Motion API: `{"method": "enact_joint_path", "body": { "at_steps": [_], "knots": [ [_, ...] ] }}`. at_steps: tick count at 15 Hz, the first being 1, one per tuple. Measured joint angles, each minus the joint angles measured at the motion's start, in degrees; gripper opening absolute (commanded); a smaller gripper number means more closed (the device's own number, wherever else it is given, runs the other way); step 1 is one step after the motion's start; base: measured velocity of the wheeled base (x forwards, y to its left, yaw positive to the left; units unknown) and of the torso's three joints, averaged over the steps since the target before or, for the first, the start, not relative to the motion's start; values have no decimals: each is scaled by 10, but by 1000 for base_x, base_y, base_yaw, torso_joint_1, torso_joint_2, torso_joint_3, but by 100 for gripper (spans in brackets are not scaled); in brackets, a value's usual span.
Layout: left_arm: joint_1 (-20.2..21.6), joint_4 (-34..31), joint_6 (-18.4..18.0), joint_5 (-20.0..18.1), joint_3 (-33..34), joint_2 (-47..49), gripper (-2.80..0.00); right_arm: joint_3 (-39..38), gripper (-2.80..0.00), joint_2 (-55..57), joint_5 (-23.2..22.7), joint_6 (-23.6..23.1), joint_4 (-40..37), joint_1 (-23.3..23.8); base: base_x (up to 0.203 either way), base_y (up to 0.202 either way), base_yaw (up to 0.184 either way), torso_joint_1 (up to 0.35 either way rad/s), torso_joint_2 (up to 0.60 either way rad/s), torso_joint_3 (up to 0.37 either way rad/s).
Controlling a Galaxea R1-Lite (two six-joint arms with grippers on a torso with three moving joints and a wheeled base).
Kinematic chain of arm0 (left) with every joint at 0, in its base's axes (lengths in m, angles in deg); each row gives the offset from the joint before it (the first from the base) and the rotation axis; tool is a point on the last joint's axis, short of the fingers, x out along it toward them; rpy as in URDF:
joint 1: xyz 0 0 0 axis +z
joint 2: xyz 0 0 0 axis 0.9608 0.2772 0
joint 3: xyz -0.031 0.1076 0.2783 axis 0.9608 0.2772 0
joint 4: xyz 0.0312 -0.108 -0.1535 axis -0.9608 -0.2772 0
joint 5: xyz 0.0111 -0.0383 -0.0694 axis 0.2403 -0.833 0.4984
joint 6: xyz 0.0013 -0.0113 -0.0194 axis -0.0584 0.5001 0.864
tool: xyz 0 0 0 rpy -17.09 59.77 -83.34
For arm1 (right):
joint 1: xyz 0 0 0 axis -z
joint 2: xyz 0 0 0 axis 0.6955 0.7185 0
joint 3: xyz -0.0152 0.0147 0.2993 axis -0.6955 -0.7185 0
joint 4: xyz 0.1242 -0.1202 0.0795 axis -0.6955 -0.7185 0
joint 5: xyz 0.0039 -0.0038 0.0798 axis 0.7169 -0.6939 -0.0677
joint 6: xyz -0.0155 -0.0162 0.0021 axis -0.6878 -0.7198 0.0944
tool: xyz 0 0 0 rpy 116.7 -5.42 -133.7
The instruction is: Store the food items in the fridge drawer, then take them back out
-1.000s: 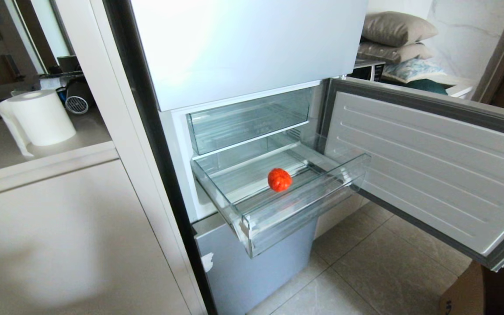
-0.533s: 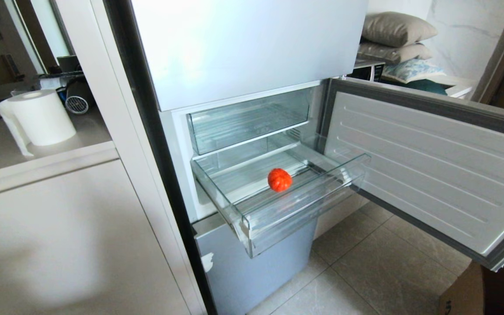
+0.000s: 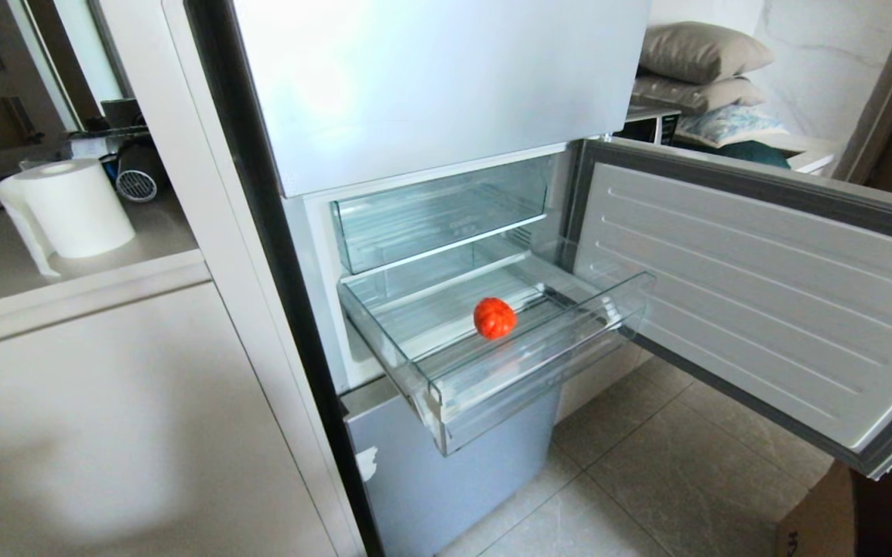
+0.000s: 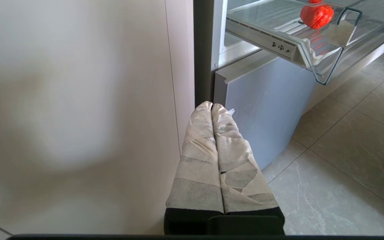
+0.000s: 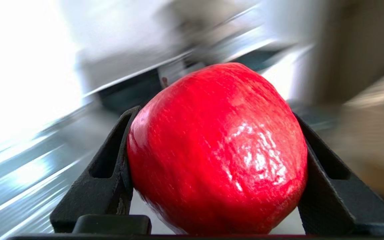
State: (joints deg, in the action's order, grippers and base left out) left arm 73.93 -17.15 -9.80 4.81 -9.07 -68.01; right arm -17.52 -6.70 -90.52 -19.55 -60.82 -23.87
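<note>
Right claw carrying an apple; drawer open, one fruit inside.

Right claw [image 5: 211, 186] gripped a red apple [image 5: 216, 150], off the head view. Tomato-like fruit [image 3: 494, 318] sat mid-floor in the fridge drawer [image 3: 538, 367]. Left claw [image 4: 211, 106], closed and empty, hung low beside the fridge [image 3: 446, 77].

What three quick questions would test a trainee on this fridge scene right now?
1. True or false: the pulled-out fridge drawer is empty.
2. The right gripper holds: A) a red apple; B) a paper roll; C) nothing.
3. Fill in: the left gripper, parked low beside the fridge, is ____.

Key: 1 false, a red fruit lies in it. 2 A. 3 shut.
</note>
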Motion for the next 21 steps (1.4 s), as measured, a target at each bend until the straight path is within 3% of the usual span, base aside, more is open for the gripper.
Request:
{"method": "enact_joint_path", "body": {
  "at_steps": [2, 4, 8, 16, 21],
  "knots": [
    [0, 0, 0, 0, 0, 0, -280, -9, -280, 17, 14, -3, -16, -119, 0, 0, 0, 0, 0, 0],
    [1, 0, 0, 0, 0, 0, -280, 1, -280, 68, 45, -4, -22, -208, 0, 0, 0, 0, 0, 0],
    [0, 0, 0, 0, 0, 0, -280, 53, -280, 204, 117, -5, -24, -341, 0, 0, 0, 0, 0, 0],
    [1, 0, 0, 0, 0, 0, -280, 281, -280, 434, 127, -5, -30, -466, 0, 0, 0, 0, 0, 0],
    [0, 0, 0, 0, 0, 0, -280, 394, -280, 541, 133, -5, -110, -514, 0, 0, 0, 0, 0, 0]
  ]
}}
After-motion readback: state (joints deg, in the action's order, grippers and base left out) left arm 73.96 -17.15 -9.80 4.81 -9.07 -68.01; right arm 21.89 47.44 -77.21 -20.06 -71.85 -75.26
